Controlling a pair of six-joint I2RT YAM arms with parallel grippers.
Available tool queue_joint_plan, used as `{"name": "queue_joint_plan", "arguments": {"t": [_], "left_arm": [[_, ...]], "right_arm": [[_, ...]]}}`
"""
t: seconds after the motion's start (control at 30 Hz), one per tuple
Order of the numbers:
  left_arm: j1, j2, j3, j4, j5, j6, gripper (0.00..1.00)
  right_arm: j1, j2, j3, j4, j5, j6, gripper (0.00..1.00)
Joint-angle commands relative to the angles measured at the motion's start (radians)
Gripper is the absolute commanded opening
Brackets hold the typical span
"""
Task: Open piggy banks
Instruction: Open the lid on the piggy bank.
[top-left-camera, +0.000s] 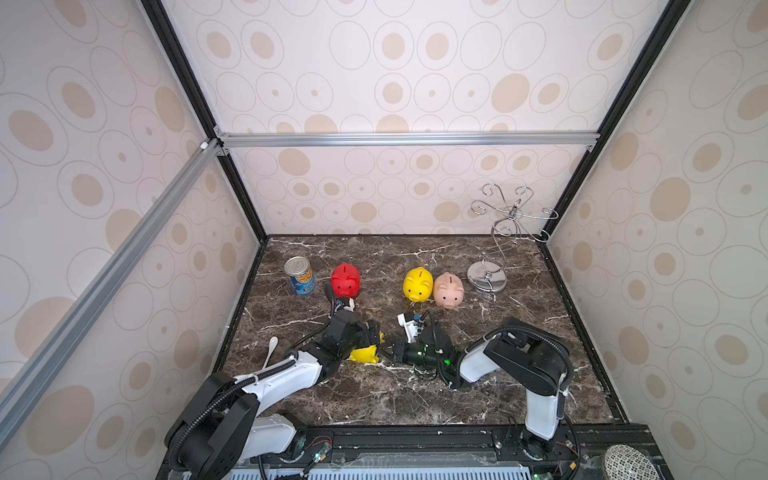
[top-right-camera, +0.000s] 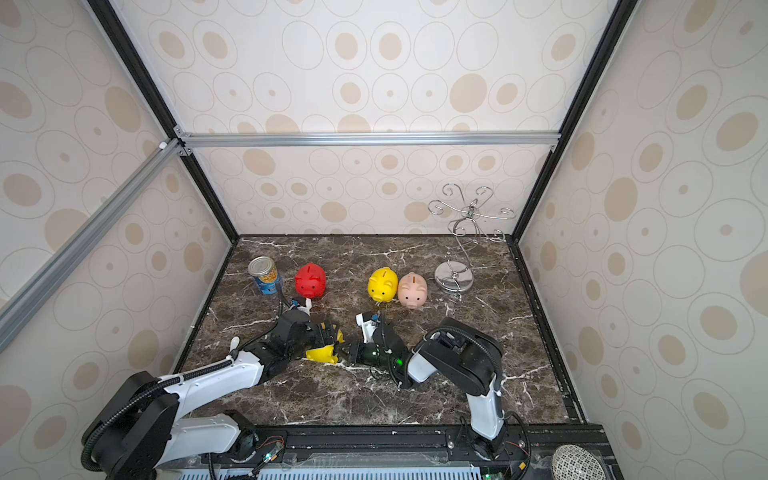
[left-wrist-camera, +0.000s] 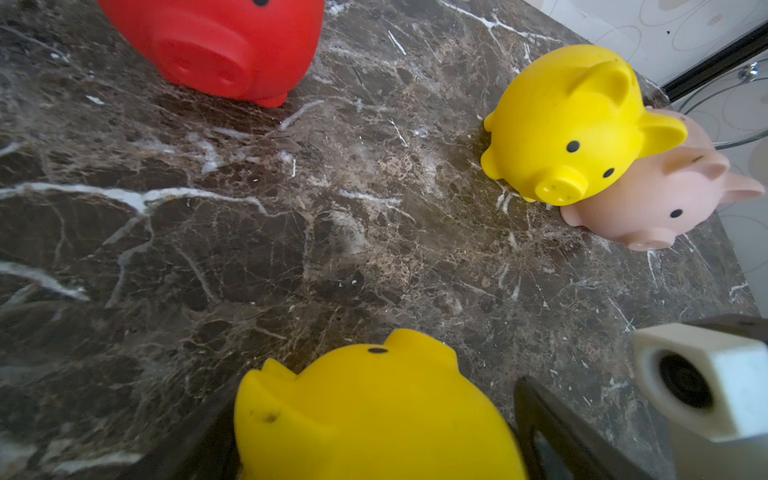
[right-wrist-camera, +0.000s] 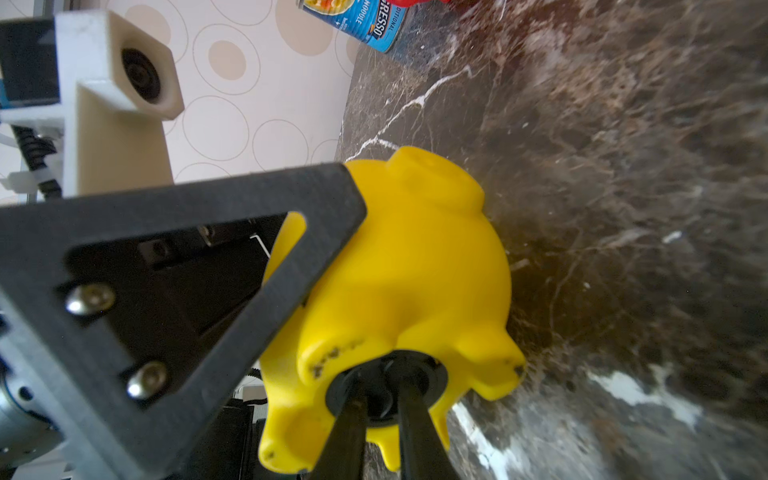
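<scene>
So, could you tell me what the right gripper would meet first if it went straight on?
The black plug in the belly of the near yellow pig; the right gripper seems closed on it.

Top views look down from above; wrist views closely share one yellow pig (right-wrist-camera: 407, 270).

Soft, even light is filling both top views, leaving only faint shadows. In the right wrist view the tabletop (right-wrist-camera: 623, 166) is smearing into blur under a pale sheen; in the left wrist view the nearest yellow piggy bank (left-wrist-camera: 374, 415) is looking soft.
</scene>
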Motion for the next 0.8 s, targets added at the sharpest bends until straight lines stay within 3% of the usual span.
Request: {"name": "queue_joint_plan", "arguments": {"t": [0.0, 0.2, 0.3, 0.77], "left_arm": [[0.006, 0.014, -0.022, 0.018, 0.011, -0.005, 0.97], [0.006, 0.03, -0.031, 0.045, 0.038, -0.015, 0.96], [0.006, 0.028, -0.032, 0.045, 0.048, -0.012, 0.96], [0.006, 0.031, -0.039, 0.044, 0.109, 0.015, 0.95]], "right_arm": [[0.009, 0.001, 0.019, 0.013, -0.008, -0.018, 0.18], [0.01, -0.019, 0.045, -0.089, 0.009, -0.07, 0.21], [0.009, 0.015, 0.052, -0.053, 0.009, -0.06, 0.21], [0.008, -0.011, 0.083, -0.086, 0.005, -0.214, 0.13]]}}
